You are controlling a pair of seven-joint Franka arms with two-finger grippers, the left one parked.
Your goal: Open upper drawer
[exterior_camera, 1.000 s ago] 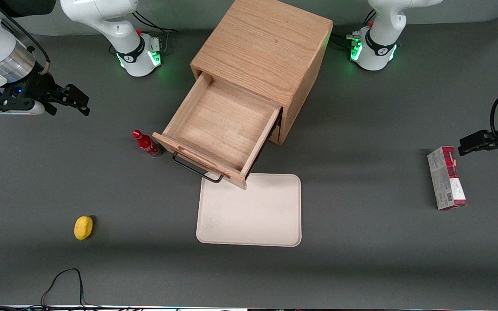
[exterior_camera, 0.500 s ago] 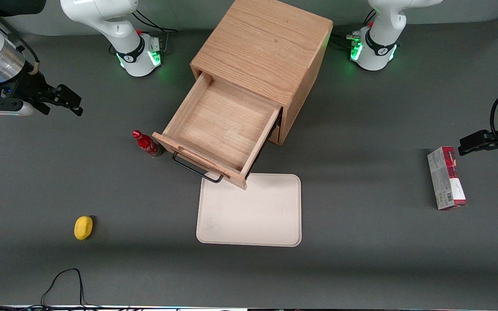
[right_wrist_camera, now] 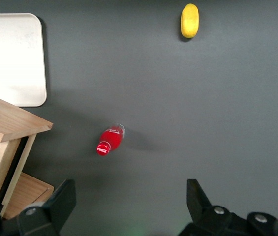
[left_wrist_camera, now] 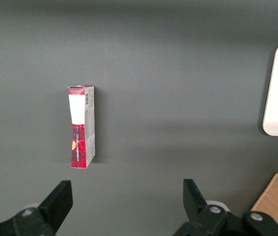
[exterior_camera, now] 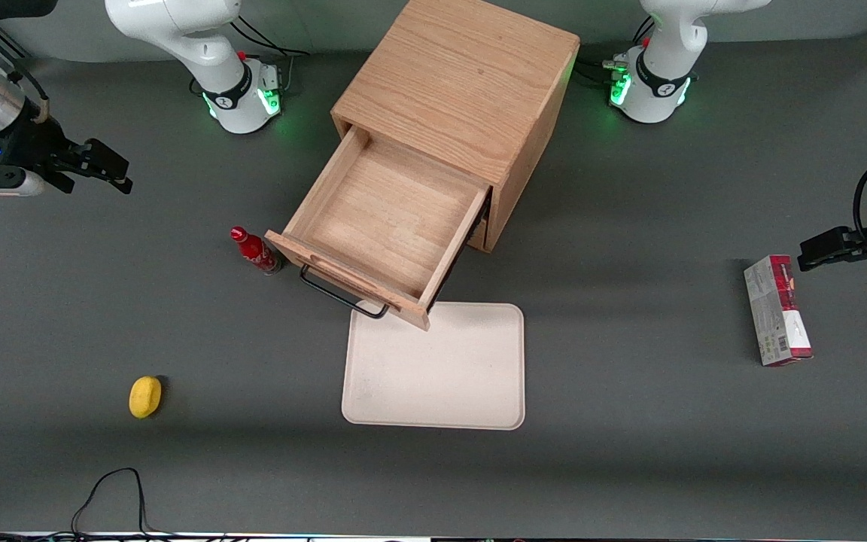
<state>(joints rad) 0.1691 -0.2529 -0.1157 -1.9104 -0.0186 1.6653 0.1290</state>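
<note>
The upper drawer [exterior_camera: 388, 218] of the light oak cabinet [exterior_camera: 456, 83] stands pulled far out, its shallow wooden tray bare inside. Its black wire bar handle [exterior_camera: 339, 295] faces the front camera. The drawer's front corner also shows in the right wrist view [right_wrist_camera: 11, 123]. The lower drawer is mostly hidden under it. My right gripper [exterior_camera: 106, 169] is open and holds nothing. It hangs high above the table toward the working arm's end, well apart from the drawer. Its open fingers [right_wrist_camera: 60, 201] frame bare table in the right wrist view.
A red bottle [exterior_camera: 254, 251] stands beside the drawer front. A cream tray [exterior_camera: 437, 369] lies nearer the front camera than the drawer. A yellow lemon [exterior_camera: 145, 396] lies toward the working arm's end. A red and white box [exterior_camera: 777, 310] lies toward the parked arm's end.
My right gripper has moved farther from the drawer, toward the working arm's end of the table and a little upward. The drawer has not moved.
</note>
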